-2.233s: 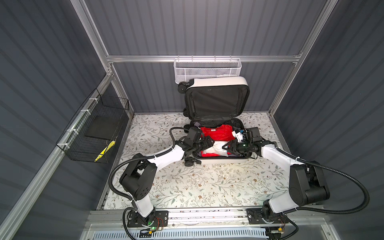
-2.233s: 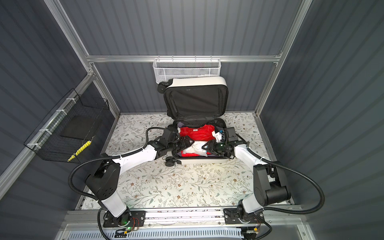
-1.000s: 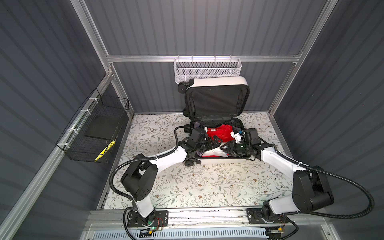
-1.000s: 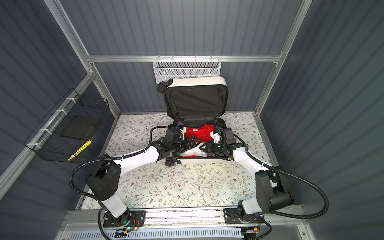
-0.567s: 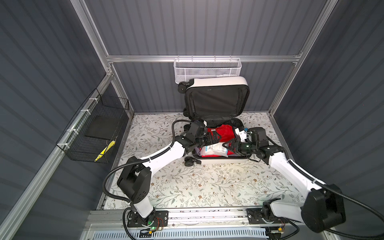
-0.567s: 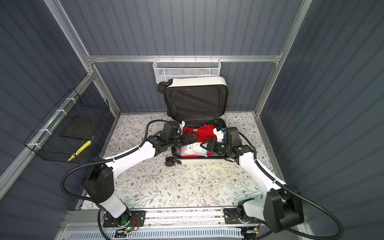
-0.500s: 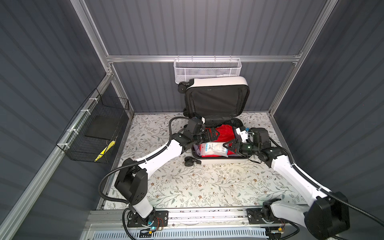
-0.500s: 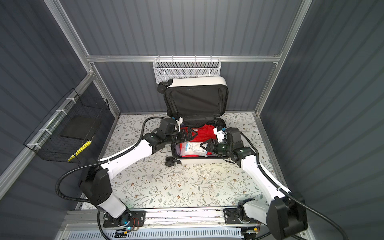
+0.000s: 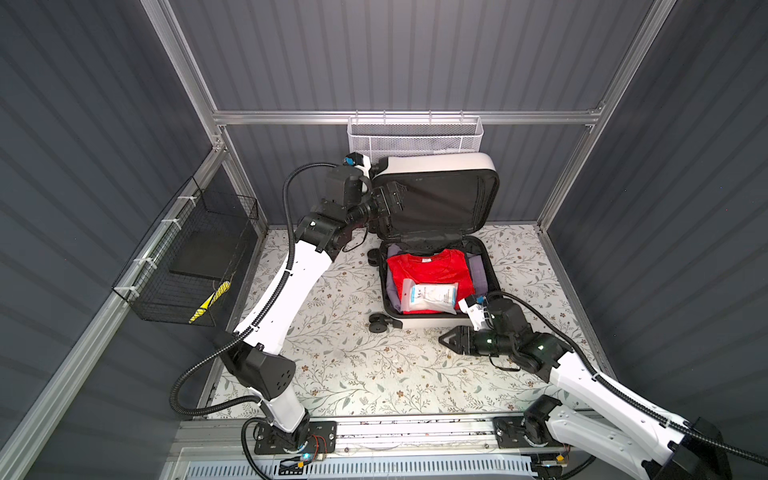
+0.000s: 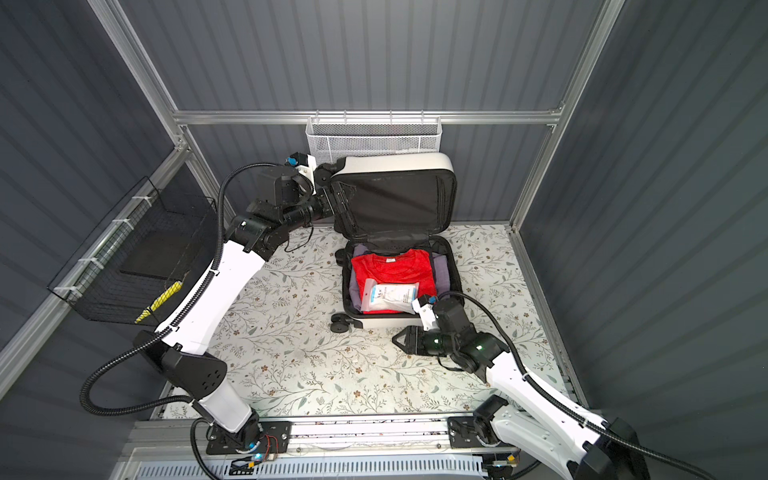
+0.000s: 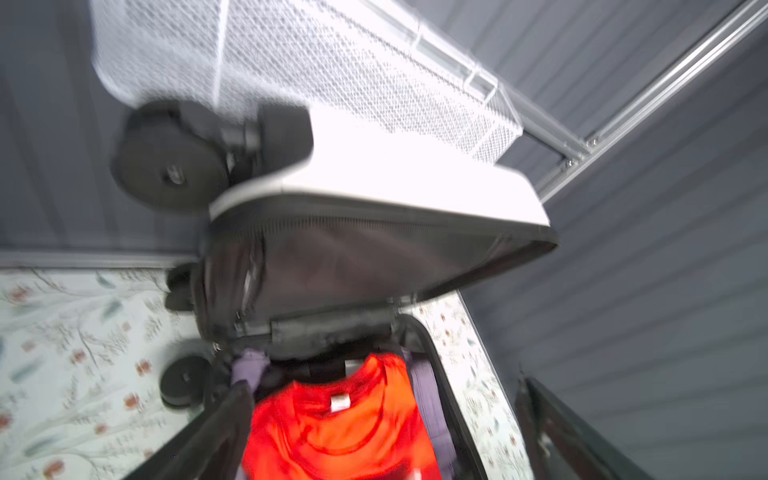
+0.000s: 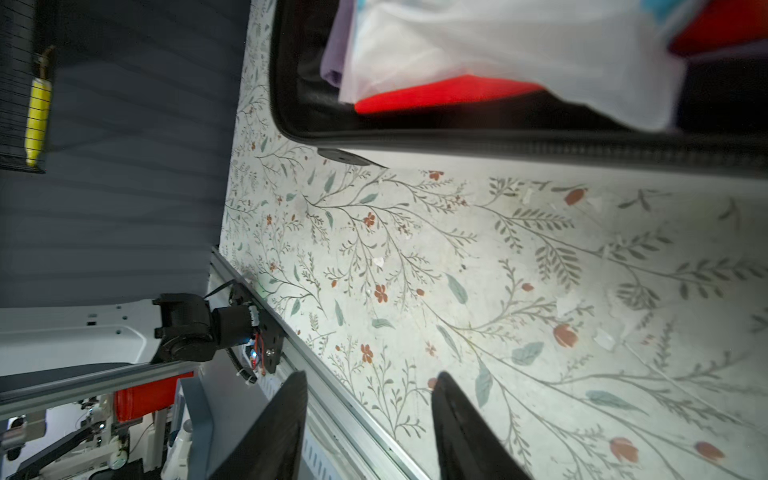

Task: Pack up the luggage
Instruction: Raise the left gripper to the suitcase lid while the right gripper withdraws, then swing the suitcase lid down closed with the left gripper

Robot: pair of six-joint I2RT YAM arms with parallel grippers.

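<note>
The luggage [image 9: 436, 164] [image 10: 395, 164] lies open in both top views, its white lid upright against the back wall and its base on the floral floor. In the base lie a red shirt [image 9: 428, 266] [image 11: 340, 432], a purple garment [image 9: 478, 274] and a white packet [image 9: 430, 297] [image 12: 498, 54] on top of the shirt. My left gripper [image 9: 392, 203] [image 11: 382, 386] hangs open, high by the lid's left edge, holding nothing. In front of the base, my right gripper [image 9: 444, 339] [image 12: 370, 376] is low over the floor, open and empty.
A white mesh basket [image 9: 415, 137] hangs on the back wall just behind the lid. On the left wall is a black wire basket [image 9: 195, 266] with a yellow item [image 9: 208, 307]. Black wheels [image 9: 378, 324] stick out on the luggage's left side. The arms' base rail [image 9: 395, 432] runs along the front.
Both grippers have left the luggage base. The left rose to the lid's left edge; the right drew back to the floor in front. The white packet now lies uncovered on the red shirt.
</note>
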